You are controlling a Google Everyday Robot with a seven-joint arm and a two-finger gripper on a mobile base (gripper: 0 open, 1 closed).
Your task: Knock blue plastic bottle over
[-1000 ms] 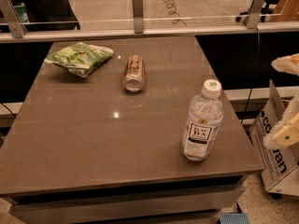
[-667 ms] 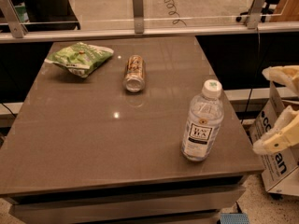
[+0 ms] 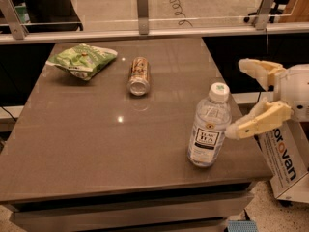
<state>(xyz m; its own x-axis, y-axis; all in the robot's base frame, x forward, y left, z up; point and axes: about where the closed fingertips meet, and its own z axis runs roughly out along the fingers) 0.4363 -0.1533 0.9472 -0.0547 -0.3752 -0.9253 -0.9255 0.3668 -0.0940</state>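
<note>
Gripper (image 3: 235, 99): two tan fingers (image 3: 260, 121) on a white wrist, entering from the right edge, beyond the table's right side. The fingers are spread wide apart with nothing between them. The upper finger sits higher and farther back. The lower finger slants down and to the left.

The lower fingertip is just beside the right flank of the blue plastic bottle (image 3: 208, 127), at about mid-body height. Whether they touch cannot be told.

The blue plastic bottle is a clear, faintly bluish ribbed water bottle with a white screw cap and a white label bearing a dark square logo. It stands upright on the table near the front right corner, close to the right edge.

Table (image 3: 96, 144): glossy grey-brown rectangular top with a small light reflection near its middle.

A small tan metal drink can (image 3: 139, 75) lies on its side toward the back centre, open end facing the camera, well apart from the bottle.

A crumpled green plastic snack bag (image 3: 82, 60) lies at the back left, near the can but not touching it.

A white cardboard box (image 3: 286, 164) with dark and orange lettering stands on the floor to the right of the table, below the gripper.

A grey metal rail with upright posts (image 3: 142, 11) runs along the table's far edge.
</note>
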